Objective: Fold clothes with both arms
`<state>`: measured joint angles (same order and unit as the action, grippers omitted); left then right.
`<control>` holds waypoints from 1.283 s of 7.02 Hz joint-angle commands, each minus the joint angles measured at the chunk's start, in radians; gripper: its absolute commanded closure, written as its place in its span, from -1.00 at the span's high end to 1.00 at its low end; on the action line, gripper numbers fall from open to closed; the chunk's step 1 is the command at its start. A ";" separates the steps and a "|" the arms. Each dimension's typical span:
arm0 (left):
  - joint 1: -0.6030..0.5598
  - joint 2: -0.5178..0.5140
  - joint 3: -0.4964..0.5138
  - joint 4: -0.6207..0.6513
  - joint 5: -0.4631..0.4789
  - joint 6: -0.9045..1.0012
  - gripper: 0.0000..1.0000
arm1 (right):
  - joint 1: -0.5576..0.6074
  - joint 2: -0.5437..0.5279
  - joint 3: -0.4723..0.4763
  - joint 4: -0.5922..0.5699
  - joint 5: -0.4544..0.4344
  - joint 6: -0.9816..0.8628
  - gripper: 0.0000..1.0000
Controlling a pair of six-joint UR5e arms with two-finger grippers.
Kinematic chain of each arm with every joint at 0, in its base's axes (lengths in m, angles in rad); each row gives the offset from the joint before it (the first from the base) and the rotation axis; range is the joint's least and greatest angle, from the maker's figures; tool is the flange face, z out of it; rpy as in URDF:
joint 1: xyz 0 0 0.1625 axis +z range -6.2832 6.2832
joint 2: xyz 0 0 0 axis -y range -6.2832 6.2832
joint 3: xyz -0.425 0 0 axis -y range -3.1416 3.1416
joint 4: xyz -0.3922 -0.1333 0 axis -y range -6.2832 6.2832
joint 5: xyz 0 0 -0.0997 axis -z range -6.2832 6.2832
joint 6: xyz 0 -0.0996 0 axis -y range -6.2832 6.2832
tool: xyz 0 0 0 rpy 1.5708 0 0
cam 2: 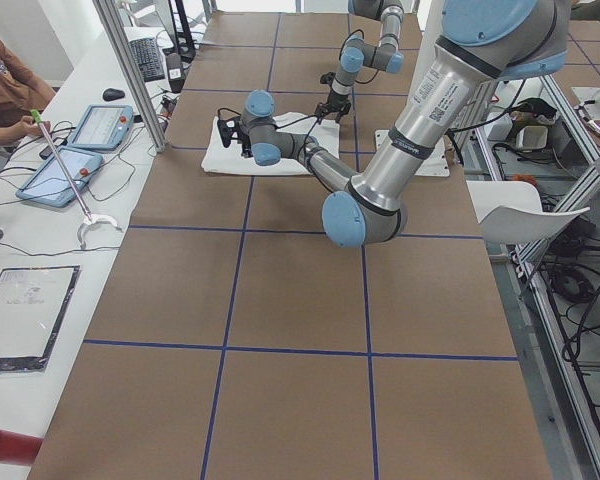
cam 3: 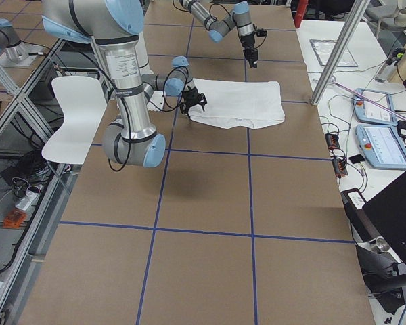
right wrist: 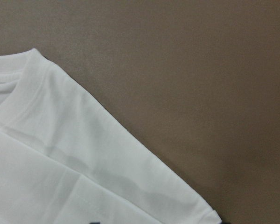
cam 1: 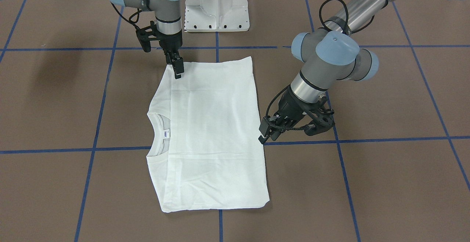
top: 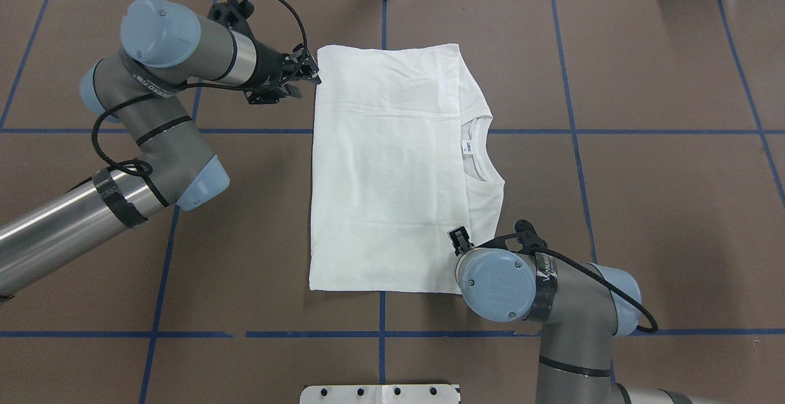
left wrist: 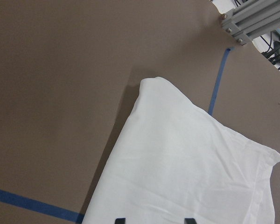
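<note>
Shirt (top: 386,165) flat, folded, centre of overhead view. Light, limp, prob. slippery: pinch corners thru all layers. L gripper (top: 305,76) spread, just off upper-left corner there. R gripper (cam 1: 178,70) at upper-left corner in front view; open/closed can't tell.

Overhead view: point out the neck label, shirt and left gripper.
neck label (top: 467,147), overhead view, its middle.
shirt (top: 380,165), overhead view, folded top layer.
left gripper (top: 308,82), overhead view, between its fingertips.
</note>
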<state>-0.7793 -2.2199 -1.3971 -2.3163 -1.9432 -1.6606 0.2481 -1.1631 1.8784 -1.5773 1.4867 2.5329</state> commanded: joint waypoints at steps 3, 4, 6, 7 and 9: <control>0.000 0.000 0.000 0.000 0.000 -0.001 0.04 | -0.003 0.005 -0.001 -0.010 0.004 0.003 -0.79; 0.000 0.000 -0.002 0.000 0.000 -0.001 0.04 | -0.003 0.000 0.001 -0.010 0.006 0.001 -1.00; 0.000 -0.001 -0.002 0.000 -0.002 -0.001 0.04 | -0.004 0.003 0.016 -0.012 0.007 0.000 -1.00; 0.000 0.000 -0.006 0.000 -0.002 -0.002 0.05 | -0.001 -0.006 0.039 -0.013 0.009 0.000 -1.00; 0.012 0.041 -0.070 -0.002 0.001 -0.074 0.05 | 0.000 -0.007 0.050 -0.017 0.009 0.000 -1.00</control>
<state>-0.7763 -2.2085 -1.4244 -2.3167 -1.9444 -1.6896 0.2471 -1.1684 1.9194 -1.5919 1.4954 2.5327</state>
